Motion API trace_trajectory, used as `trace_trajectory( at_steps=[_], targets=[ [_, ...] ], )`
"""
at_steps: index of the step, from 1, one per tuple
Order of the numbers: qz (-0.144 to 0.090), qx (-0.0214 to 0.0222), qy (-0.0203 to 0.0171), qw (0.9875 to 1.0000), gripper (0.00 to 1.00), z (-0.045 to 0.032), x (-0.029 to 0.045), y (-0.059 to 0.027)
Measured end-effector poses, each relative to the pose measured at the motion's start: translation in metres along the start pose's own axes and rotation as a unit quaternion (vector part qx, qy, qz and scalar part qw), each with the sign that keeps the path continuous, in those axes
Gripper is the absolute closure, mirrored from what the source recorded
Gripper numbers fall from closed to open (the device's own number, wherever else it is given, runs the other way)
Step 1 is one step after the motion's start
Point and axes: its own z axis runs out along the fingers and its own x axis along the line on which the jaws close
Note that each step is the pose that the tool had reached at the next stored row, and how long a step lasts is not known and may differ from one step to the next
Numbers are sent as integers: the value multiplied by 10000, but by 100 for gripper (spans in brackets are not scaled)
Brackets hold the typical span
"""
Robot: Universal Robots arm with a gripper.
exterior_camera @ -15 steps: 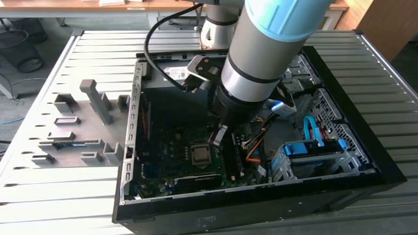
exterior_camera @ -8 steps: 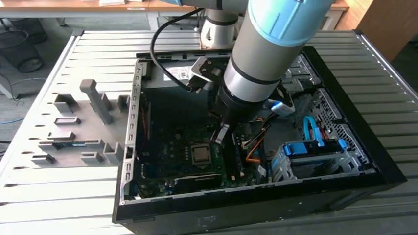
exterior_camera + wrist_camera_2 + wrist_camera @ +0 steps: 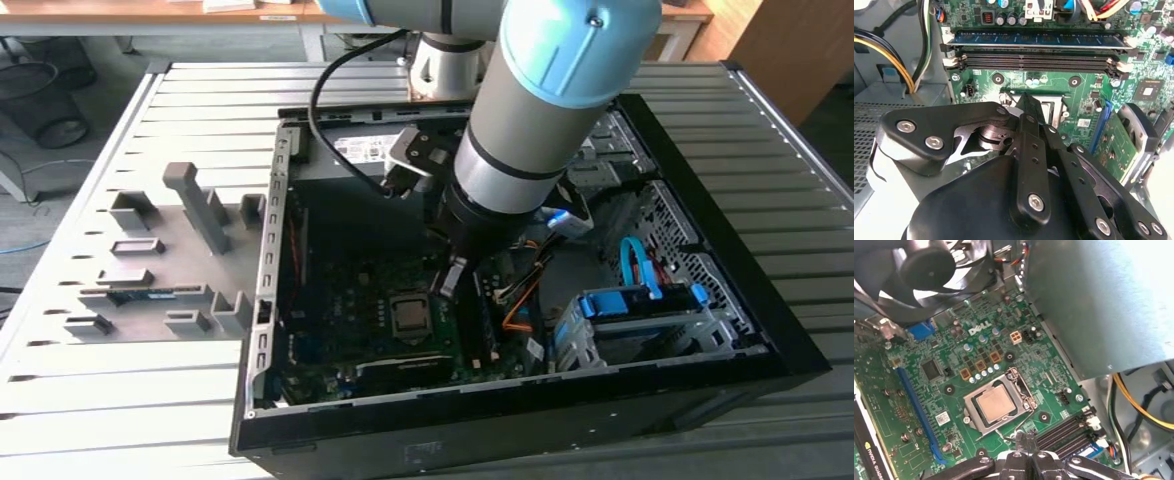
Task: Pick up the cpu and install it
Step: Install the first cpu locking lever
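Note:
The cpu point(image 3: 995, 404) is a small silver-grey square lying flat inside the metal socket frame point(image 3: 1024, 392) on the green motherboard point(image 3: 954, 390). In the exterior view the cpu point(image 3: 411, 315) sits in the middle of the board inside the open computer case. My gripper point(image 3: 1024, 439) hangs just above the board beside the socket, between it and the memory slots, with its black fingers point(image 3: 1029, 130) pressed together and nothing between them. In the exterior view the gripper point(image 3: 450, 280) is just to the right of the cpu and above it.
Long memory slots point(image 3: 1036, 55) run beside the socket. A grey power-supply box point(image 3: 1104, 305) and a black fan point(image 3: 929, 270) stand over the board. Yellow cables point(image 3: 1134, 400), a blue drive bracket point(image 3: 641, 300) and the case walls point(image 3: 274, 250) hem in the arm. A grey fixture tray point(image 3: 147, 260) lies on the table.

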Motion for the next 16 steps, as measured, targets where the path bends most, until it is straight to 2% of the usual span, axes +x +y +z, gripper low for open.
trace_trajectory(
  at_steps=[4, 7, 12, 16],
  targets=[
    [-99, 0, 18, 9999, 90, 20, -38, 24],
    [-262, -1, 46, 9996, 90, 22, -52, 30],
    [-674, -2, 123, 9977, 90, 21, -52, 31],
    [-848, -3, 155, 9963, 90, 24, -72, 44]
  ],
)
